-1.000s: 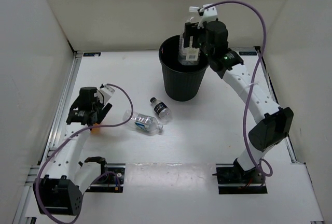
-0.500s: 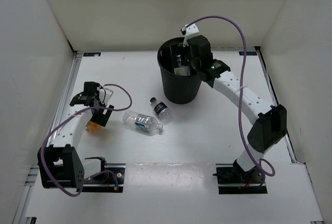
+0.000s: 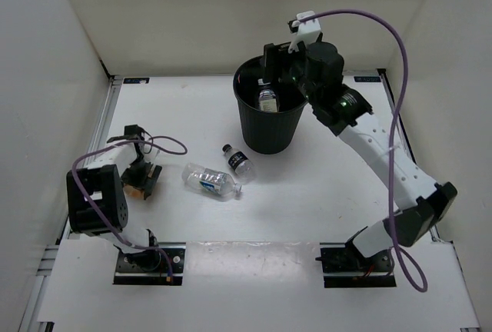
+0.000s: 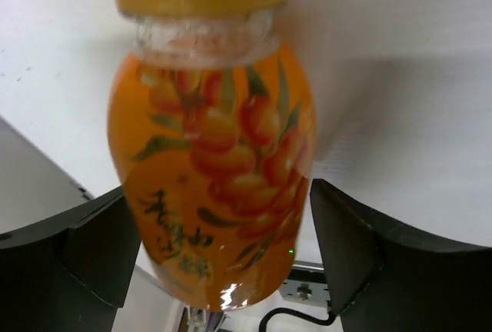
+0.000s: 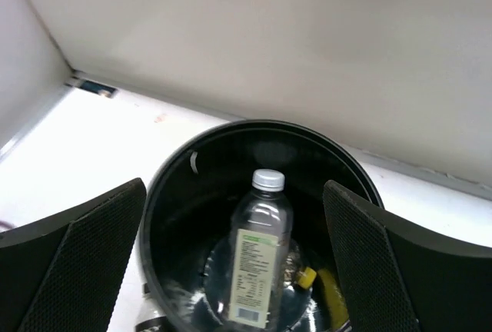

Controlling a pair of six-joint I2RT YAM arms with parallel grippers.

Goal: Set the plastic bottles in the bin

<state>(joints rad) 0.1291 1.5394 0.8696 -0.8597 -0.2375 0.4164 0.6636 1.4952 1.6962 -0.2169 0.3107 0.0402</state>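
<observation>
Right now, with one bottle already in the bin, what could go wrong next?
1. The left gripper straddles the round orange bottle, which could slip or roll away.
2. The right gripper hangs open over the bin, so a left-arm drop risks a collision.
3. The blue-labelled bottle and black-capped bottle lie on that path.

My layout
Tall bottle (image 3: pixel 267 100) in bin (image 3: pixel 269 131); tiny bottle (image 3: pixel 238 161), long bottle (image 3: pixel 213 181) on table (image 3: pixel 307 201) before it; fourth bottle (image 4: pixel 215 186) between my left fingers (image 4: pixel 69 247).

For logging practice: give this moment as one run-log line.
left tool open astride orange-label bottle; right tool open above bin; pale-labelled bottle inside; blue-labelled bottle, black-capped bottle outside
</observation>
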